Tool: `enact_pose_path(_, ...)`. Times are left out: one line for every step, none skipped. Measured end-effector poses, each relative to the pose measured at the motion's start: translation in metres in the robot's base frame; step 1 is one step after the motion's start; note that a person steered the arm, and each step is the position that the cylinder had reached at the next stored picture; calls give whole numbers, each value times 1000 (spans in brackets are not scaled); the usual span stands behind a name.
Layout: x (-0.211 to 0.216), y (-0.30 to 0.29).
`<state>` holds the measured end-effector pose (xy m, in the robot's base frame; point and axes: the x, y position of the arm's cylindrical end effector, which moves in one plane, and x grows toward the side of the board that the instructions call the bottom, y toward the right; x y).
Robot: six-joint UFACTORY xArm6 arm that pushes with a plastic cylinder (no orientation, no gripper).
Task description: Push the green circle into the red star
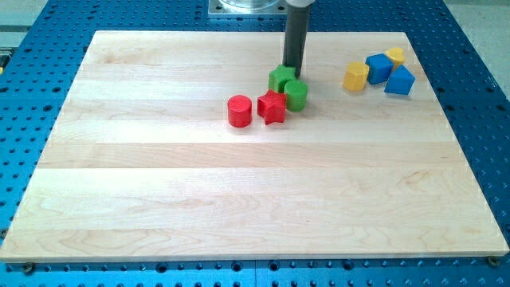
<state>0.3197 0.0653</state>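
The green circle (pixel 296 94) sits near the middle top of the wooden board, touching the red star (pixel 272 107) on the star's right. A second green block (pixel 280 79) stands just above and left of the circle, against it. My tip (pixel 292 67) rests at the top edge of that second green block, just above the green circle. A red cylinder (pixel 239 111) stands left of the red star, a small gap between them.
At the view's top right is a cluster: a yellow block (pixel 355 77), a blue block (pixel 378 68), another blue block (pixel 399 81) and a small yellow block (pixel 394 55). The wooden board (pixel 239 191) lies on a blue perforated table.
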Motion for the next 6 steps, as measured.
enact_pose_path(-13, 5)
enact_pose_path(31, -5)
enact_pose_path(34, 30)
enact_pose_path(49, 111)
enact_pose_path(61, 81)
enact_pose_path(61, 29)
